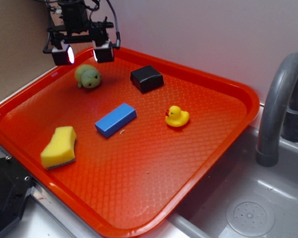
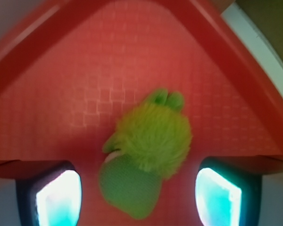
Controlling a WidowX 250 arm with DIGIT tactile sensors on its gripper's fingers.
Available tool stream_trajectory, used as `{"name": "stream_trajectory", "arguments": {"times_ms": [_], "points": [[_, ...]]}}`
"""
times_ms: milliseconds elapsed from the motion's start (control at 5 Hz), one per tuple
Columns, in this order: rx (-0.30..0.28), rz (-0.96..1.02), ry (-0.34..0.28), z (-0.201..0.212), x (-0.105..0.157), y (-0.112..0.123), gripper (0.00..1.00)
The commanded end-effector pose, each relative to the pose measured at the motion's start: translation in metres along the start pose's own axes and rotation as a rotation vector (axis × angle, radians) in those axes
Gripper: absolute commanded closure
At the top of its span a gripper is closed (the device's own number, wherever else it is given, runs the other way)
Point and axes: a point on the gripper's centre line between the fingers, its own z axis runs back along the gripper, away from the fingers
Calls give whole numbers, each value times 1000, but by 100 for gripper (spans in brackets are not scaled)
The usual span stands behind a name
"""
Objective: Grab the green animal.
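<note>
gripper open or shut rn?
Open: the gripper has its fingers spread, hanging above the green animal, not touching it.

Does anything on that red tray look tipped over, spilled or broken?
Nothing stands out. The green toy animal, black box, blue block, yellow duck and yellow sponge all lie apart on the red tray, none spilled or visibly damaged. The open gripper hangs above the green toy, not touching it.

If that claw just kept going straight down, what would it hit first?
Most likely the green toy animal: the open gripper hangs right above it, fingers either side. How far above is hard to tell.
</note>
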Motion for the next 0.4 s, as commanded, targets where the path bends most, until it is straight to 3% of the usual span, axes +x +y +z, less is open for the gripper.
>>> {"name": "stream_trajectory", "arguments": {"times_ms": [0, 200], "points": [[-44, -62, 16, -13, -1, -10, 0], [-25, -99, 23, -24, 0, -10, 0]]}}
